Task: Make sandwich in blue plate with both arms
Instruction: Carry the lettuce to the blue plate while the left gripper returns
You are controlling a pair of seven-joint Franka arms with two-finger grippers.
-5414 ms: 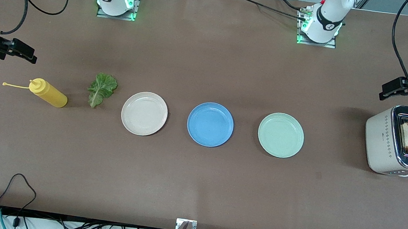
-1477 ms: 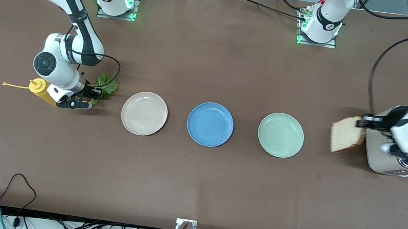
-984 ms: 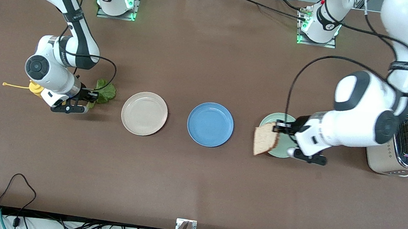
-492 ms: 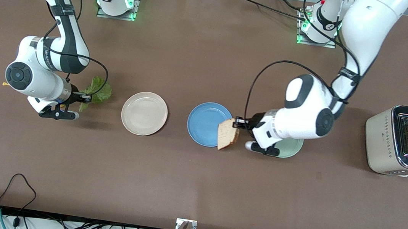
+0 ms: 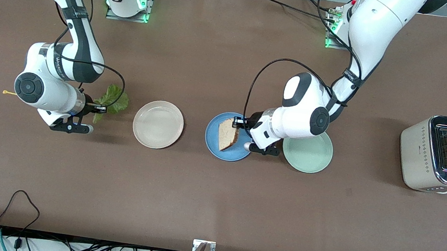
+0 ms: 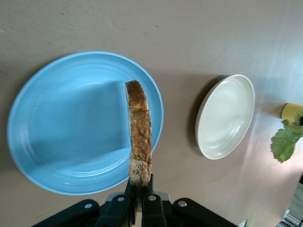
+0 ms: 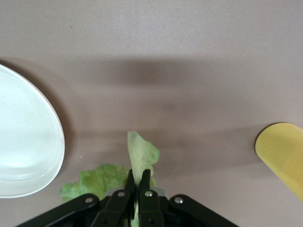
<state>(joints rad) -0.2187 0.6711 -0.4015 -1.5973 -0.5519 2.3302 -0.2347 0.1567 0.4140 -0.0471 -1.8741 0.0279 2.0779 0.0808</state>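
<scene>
Left gripper [image 5: 241, 123] holds bread slice [image 5: 227, 134] over blue plate [image 5: 212, 141]

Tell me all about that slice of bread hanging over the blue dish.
The bread slice is tan-brown and speckled, with a darker crust. The left gripper pinches one edge, holding it on edge over the blue plate. In the left wrist view it hangs above the plate's bare surface, and only the fingers appear to touch it.

A cream-white plate [image 5: 158, 124] sits left of centre on the brown worktop [image 5: 198, 198], a mint-green plate [image 5: 309, 150] right of centre. At far right stands a cream toaster [image 5: 422, 156]. A yellow shape, possibly a bottle [image 7: 280, 152], shows only in part.
</scene>
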